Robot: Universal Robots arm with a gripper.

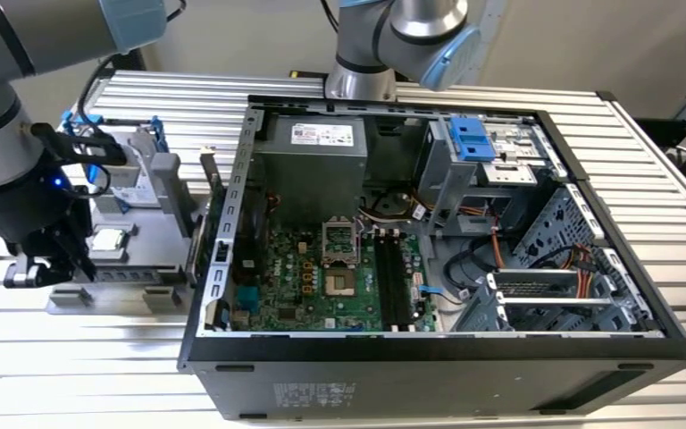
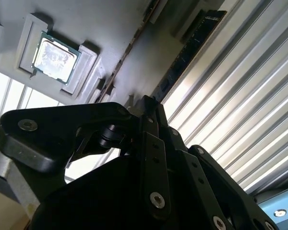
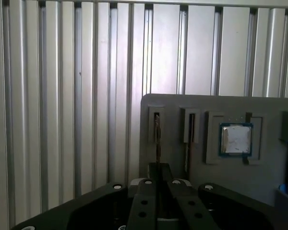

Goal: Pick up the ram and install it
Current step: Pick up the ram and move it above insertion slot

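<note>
**Item: ram, one stick, held in the gripper, lifted out of the holder**

Location: The ram [image 3: 157, 136] is in the gripper's jaws, above the grey holder [image 3: 175, 103]. It is out of the outer of two slots. A second stick [image 3: 191, 134] fills the inner one, and a processor [image 3: 236, 139] sits in a pocket further along the holder. The holder lies on the slatted table [image 3: 62, 96]. The open computer case [image 1: 439, 357] stands just beside the holder, on the exterior view's right.

Gripper: The gripper [image 3: 157, 172] hangs low at the holder's edge, in line with the ram's slot and close to the stick's near end. The jaws are closed on the ram.

Handling (judged):
- Light, thin and stiff, but likely brittle if bent or twisted.
- The flat faces carry chips, so a moderate squeeze should be enough.
- The lower edge is presumably the contact edge, which is best left untouched.

Hold: Pinch across the two flat faces at the exposed upper edge, near mid-length so the stick does not tip. A stick is best drawn straight out along its slot, as prying sideways risks cracking the board.
</note>
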